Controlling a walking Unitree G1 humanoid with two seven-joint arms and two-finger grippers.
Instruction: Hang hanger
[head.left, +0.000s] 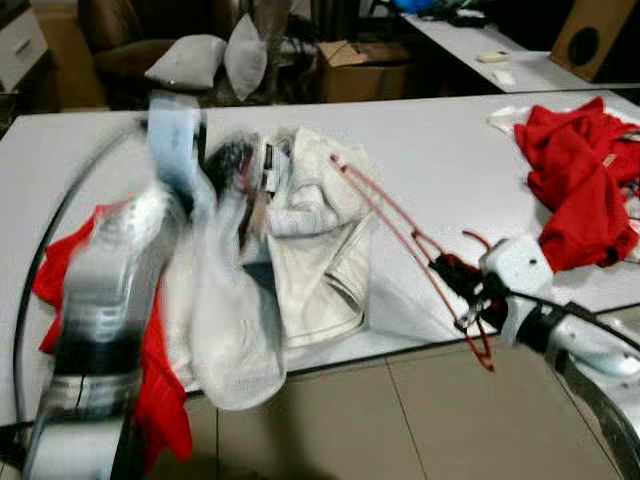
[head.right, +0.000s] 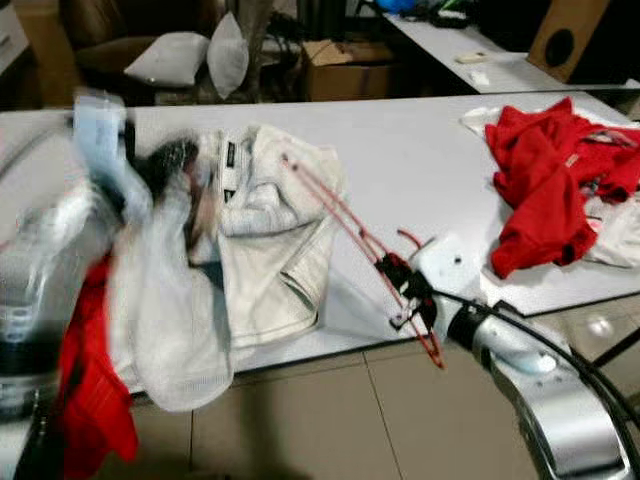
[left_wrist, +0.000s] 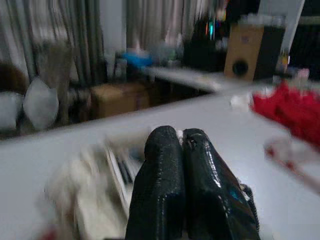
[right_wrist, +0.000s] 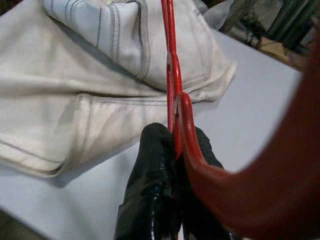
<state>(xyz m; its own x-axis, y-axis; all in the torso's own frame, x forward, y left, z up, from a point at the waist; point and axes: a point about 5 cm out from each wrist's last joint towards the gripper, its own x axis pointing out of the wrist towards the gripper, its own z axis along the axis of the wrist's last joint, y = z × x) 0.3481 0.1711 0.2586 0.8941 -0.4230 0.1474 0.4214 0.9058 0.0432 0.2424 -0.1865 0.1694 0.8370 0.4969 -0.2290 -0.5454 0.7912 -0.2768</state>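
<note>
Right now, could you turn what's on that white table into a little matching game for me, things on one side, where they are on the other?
Things:
1. red hanger
2. white garment
3. red clothes pile
4. cardboard box

Places:
a. far right of the table
b. behind the table
c. pinched in the right gripper
d. draped over the table's near edge

Pairs: 1-c, 2-d, 3-a, 4-b

right gripper (head.right: 408, 290) clamping red hanger (head.right: 340, 215), white garment (head.right: 250, 240) on table
</note>
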